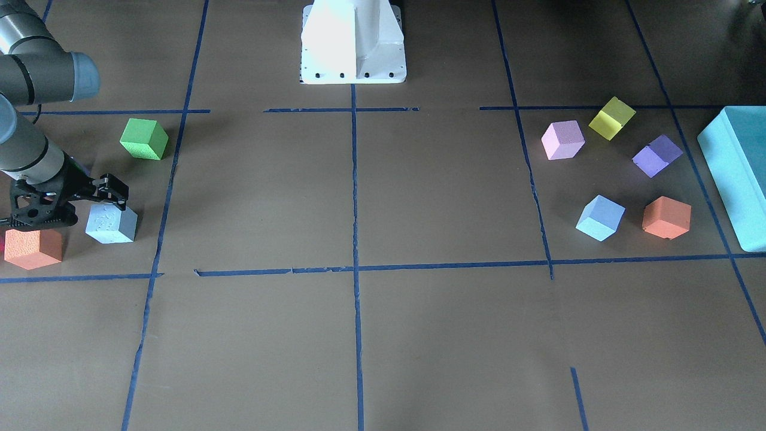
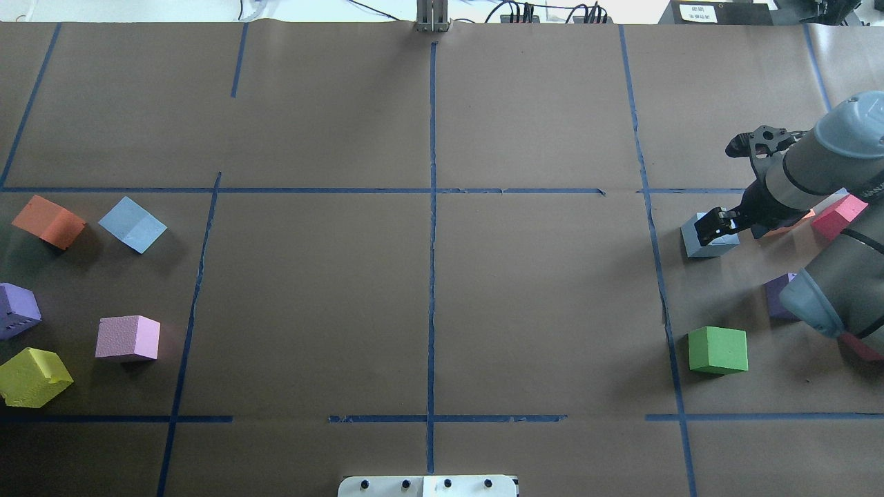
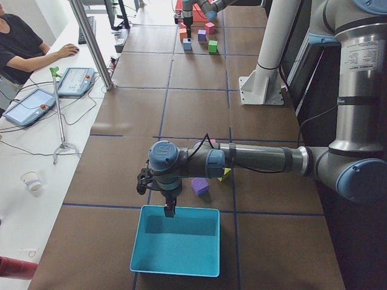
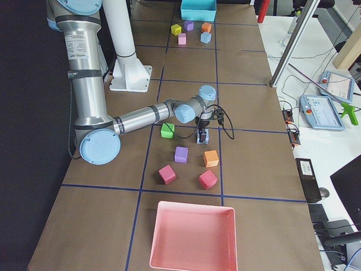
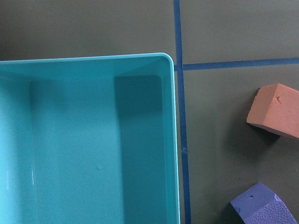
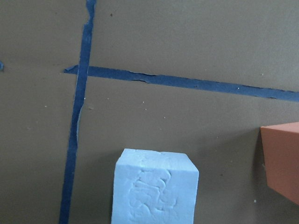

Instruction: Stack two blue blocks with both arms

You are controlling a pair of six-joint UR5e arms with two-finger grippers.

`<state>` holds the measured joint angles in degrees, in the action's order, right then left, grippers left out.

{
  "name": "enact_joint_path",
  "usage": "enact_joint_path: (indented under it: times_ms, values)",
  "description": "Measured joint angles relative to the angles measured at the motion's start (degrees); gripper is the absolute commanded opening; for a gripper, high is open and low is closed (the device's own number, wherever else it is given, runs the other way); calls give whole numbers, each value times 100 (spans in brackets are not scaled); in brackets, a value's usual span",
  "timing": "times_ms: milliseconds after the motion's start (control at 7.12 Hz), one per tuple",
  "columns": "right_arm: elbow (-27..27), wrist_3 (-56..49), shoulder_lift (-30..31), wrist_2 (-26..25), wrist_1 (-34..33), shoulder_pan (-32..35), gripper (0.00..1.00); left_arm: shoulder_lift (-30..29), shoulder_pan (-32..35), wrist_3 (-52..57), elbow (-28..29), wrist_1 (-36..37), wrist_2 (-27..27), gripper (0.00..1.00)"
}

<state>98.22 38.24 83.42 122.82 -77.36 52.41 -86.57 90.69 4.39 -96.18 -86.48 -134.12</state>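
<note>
Right pincer (image 2: 713,228) sits low over one blue block (image 2: 711,247) at the 3 o'clock end of the table (image 2: 539,310), seen from overhead. Its jaws are not clamped on it, but can't tell whether they are apart. Green block (image 2: 718,351) is at that block's 6 o'clock, clear of it. Left pincer (image 3: 170,210) hangs above the teal box (image 3: 181,241); the state of its jaws is unreadable too. Second blue block (image 2: 132,224) lies out at 9 o'clock, an orange block near it. My read: nothing stacked, both blocks look down on the table. Grasp, carry and placing are all left.
</note>
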Motion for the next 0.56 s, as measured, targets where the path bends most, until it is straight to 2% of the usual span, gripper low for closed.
enact_joint_path:
  times_ms: [562]
  values:
    - [-495,-23,-388,-5,1,-110,100,0,-1,0,-14,0,0,100]
